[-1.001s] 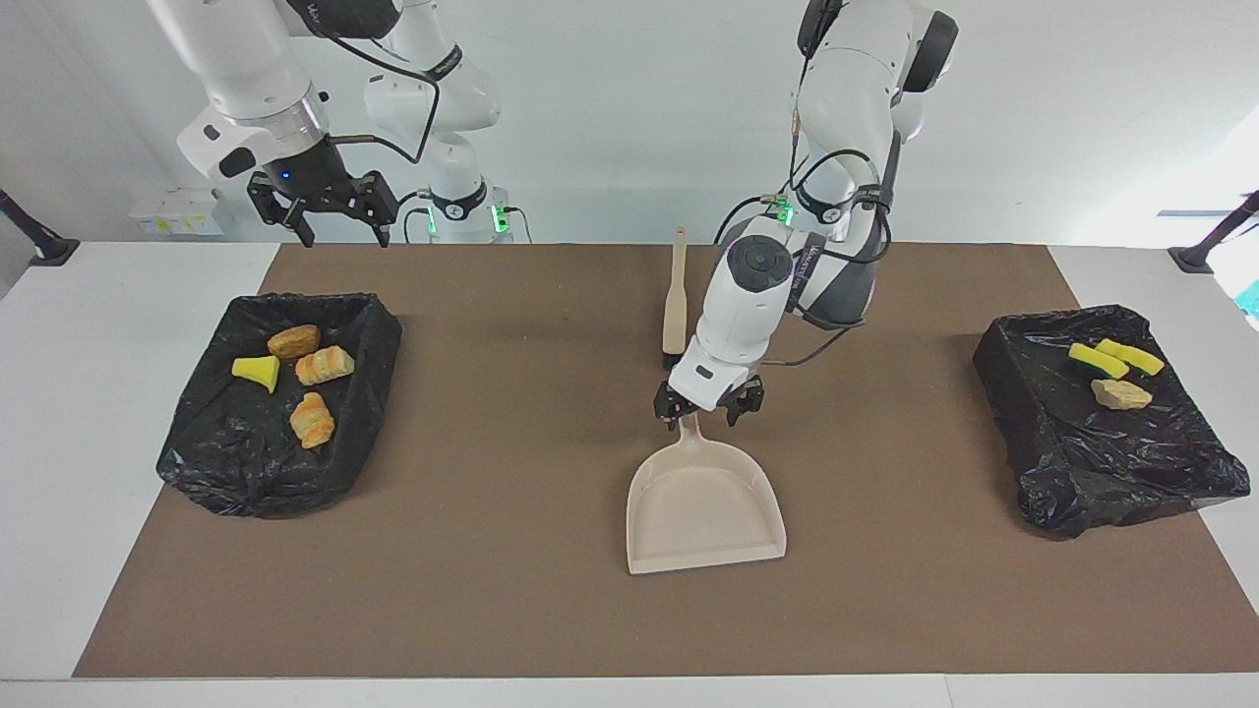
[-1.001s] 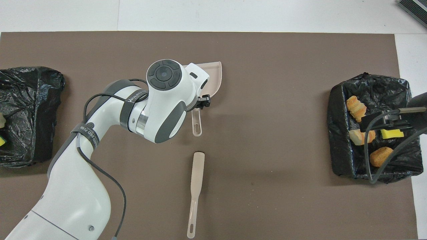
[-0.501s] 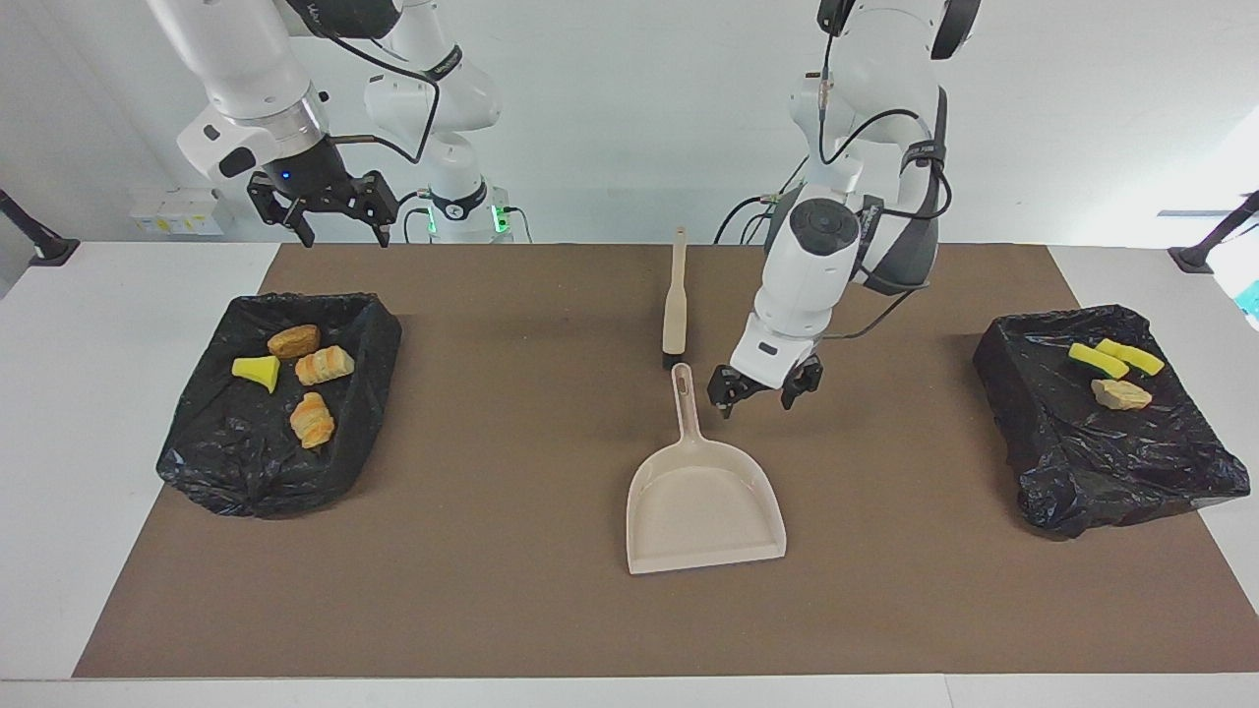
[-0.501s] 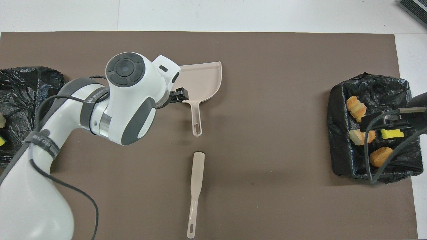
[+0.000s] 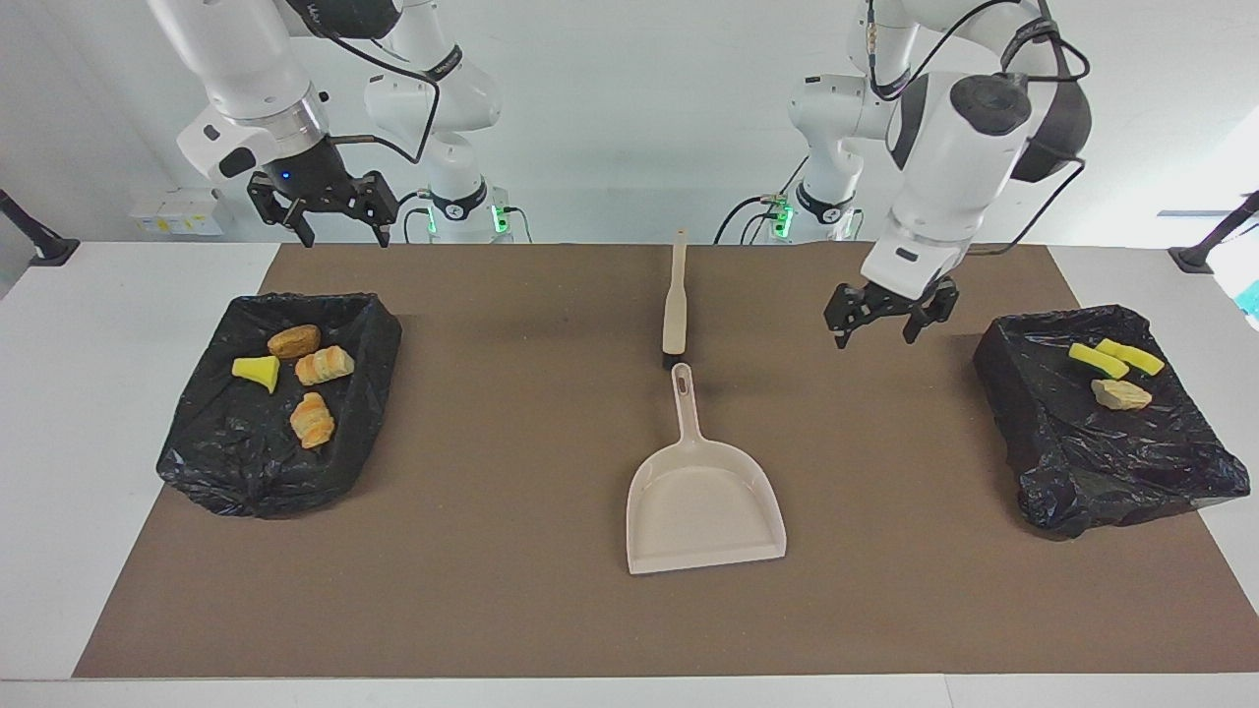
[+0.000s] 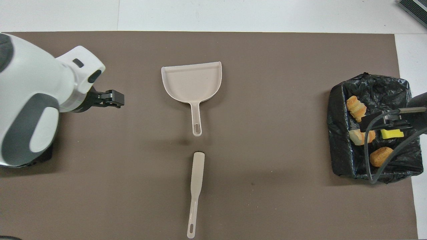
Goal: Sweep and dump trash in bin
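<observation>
So the whole thing sits on a flat matte brown mat (image 5: 511,551) over a white table (image 5: 89,413). At each end of the table there's a low bin lined with crinkly, shiny black plastic: one bin (image 5: 258,472) at the right arm's end, another bin (image 5: 1111,482) at the left arm's end. All the trash is in those. The right-end trash (image 5: 311,379) is two ridged orange-tan bready chunks, a rounder brown lump and a yellow sponge wedge. The left-end trash (image 5: 1113,374) is two yellow sponge strips and a pale tan chunk.

Mid-mat lies a smooth beige plastic dustpan (image 5: 704,501), empty, handle pointing toward the robots. Just past that handle's tip is the slim beige brush (image 5: 675,305), nearer the robots, not touching it.

Left gripper (image 5: 884,326) hangs over bare mat beside its bin, jaws apart, holding nothing. Right gripper (image 5: 335,225) waits up above the mat edge near its bin, jaws also apart.
</observation>
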Controlling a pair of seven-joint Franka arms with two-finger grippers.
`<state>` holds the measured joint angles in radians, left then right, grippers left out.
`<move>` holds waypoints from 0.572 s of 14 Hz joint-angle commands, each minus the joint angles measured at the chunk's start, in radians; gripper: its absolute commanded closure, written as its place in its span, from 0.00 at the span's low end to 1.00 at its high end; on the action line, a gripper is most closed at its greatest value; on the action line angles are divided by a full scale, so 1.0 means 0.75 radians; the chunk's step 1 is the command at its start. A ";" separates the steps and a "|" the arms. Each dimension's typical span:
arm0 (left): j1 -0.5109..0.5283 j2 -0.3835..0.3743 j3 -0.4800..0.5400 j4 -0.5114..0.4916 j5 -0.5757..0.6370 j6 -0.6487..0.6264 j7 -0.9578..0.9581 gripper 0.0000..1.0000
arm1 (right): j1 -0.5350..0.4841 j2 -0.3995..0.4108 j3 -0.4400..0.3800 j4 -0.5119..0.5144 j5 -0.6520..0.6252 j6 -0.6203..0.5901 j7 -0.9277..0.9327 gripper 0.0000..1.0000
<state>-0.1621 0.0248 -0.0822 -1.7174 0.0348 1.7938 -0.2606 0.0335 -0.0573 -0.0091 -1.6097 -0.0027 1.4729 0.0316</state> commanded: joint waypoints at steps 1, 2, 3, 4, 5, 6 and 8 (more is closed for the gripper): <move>0.067 -0.088 -0.005 -0.007 0.013 -0.066 0.065 0.00 | -0.010 -0.024 0.004 -0.028 0.028 0.026 0.023 0.00; 0.075 -0.094 0.001 0.032 0.009 -0.135 0.128 0.00 | -0.010 -0.024 0.004 -0.028 0.028 0.026 0.023 0.00; 0.081 -0.094 0.005 0.083 0.009 -0.209 0.191 0.00 | -0.010 -0.024 0.004 -0.028 0.028 0.026 0.023 0.00; 0.124 -0.092 0.013 0.146 0.009 -0.272 0.259 0.00 | -0.010 -0.024 0.004 -0.028 0.028 0.026 0.023 0.00; 0.152 -0.086 0.015 0.201 0.001 -0.321 0.304 0.00 | -0.010 -0.024 0.004 -0.028 0.028 0.026 0.023 0.00; 0.177 -0.080 0.015 0.244 0.001 -0.375 0.339 0.00 | -0.010 -0.024 0.004 -0.028 0.028 0.026 0.023 0.00; 0.190 -0.068 0.015 0.312 -0.003 -0.453 0.380 0.00 | -0.010 -0.024 0.004 -0.028 0.028 0.026 0.021 0.00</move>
<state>-0.0352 -0.0504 -0.0632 -1.5552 0.0340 1.5186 -0.0123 0.0335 -0.0573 -0.0091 -1.6097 -0.0027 1.4729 0.0316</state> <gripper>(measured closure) 0.000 0.000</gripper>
